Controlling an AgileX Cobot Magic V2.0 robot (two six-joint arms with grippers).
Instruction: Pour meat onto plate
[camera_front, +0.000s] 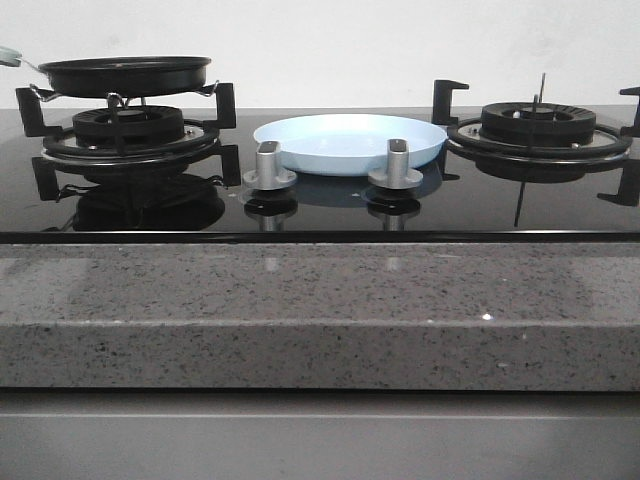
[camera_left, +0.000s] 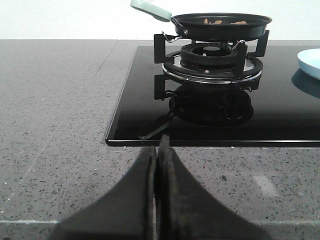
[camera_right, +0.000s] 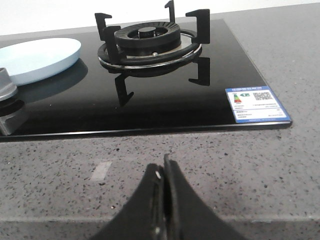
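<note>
With both the left gripper (camera_left: 157, 150) and right gripper (camera_right: 163, 172) pinched closed and empty, the light, loose orange-brown meat strips (camera_left: 222, 21) lie in the black round frying pan (camera_front: 125, 75) at upper left, probably best lifted by its pale green handle (camera_left: 150, 8) toward the pale blue-white round plate (camera_front: 350, 143) at centre.

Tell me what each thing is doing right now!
pan: sitting on the left burner, no flame showing
meat: a few pieces inside the pan
plate: empty, flat on the stove between the burners
right burner: bare, no flame showing
left gripper: shut, holding nothing
right gripper: shut, holding nothing
</note>
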